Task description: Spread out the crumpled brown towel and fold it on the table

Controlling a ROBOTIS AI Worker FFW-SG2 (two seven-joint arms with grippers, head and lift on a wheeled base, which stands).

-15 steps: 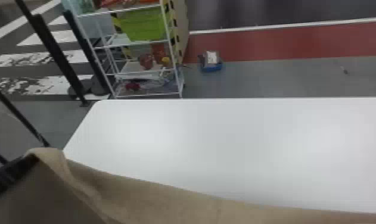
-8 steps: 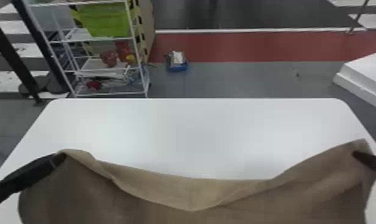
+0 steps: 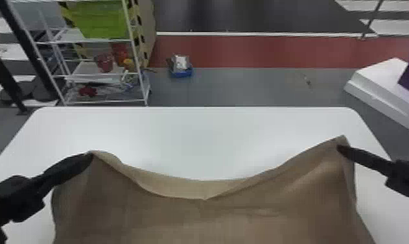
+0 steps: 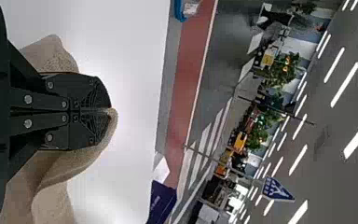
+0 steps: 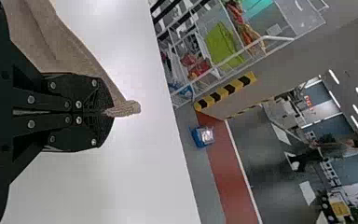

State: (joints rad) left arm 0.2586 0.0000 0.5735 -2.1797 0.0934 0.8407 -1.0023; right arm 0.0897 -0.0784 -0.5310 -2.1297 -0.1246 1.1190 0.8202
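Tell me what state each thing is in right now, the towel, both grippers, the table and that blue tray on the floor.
Towel: partly spread, not folded up, its far edge sagging between the grippers.
Left gripper: shut on the towel.
Right gripper: shut on the towel, near a corner.
Table: partly hidden behind the towel.
Blue tray: on the floor, loaded.

The plain brown towel stretches wide over the near part of the white desk, lightly creased, its far edge sagging between two held-up ends.
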